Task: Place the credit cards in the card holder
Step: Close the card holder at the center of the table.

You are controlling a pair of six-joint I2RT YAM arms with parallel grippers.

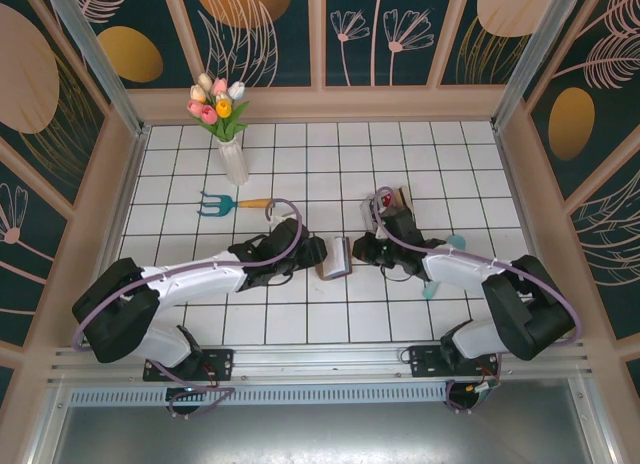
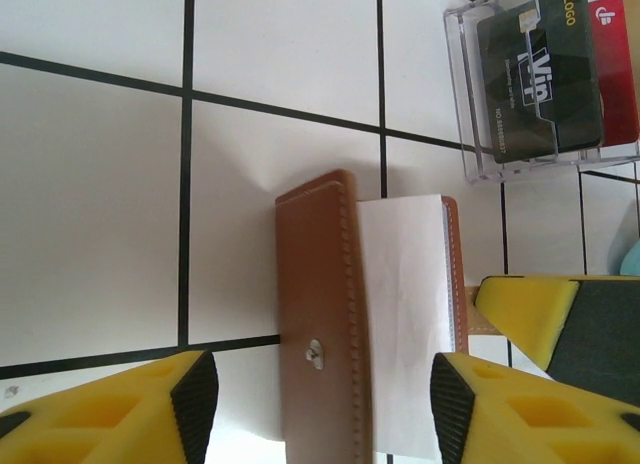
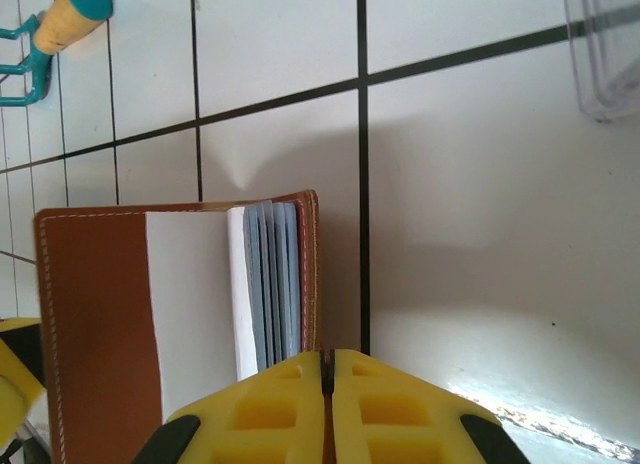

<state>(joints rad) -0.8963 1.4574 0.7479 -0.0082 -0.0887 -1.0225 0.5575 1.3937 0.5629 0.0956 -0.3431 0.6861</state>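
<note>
The card holder lies open on the tiled surface. The left gripper straddles it, fingers apart, and the right gripper is clamped on the strap on its right side.

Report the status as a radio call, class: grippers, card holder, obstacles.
Left gripper open, straddling the card holder. Right gripper shut on its strap. Black card and red card sit in the clear rack. Nothing blocks the holder.
</note>
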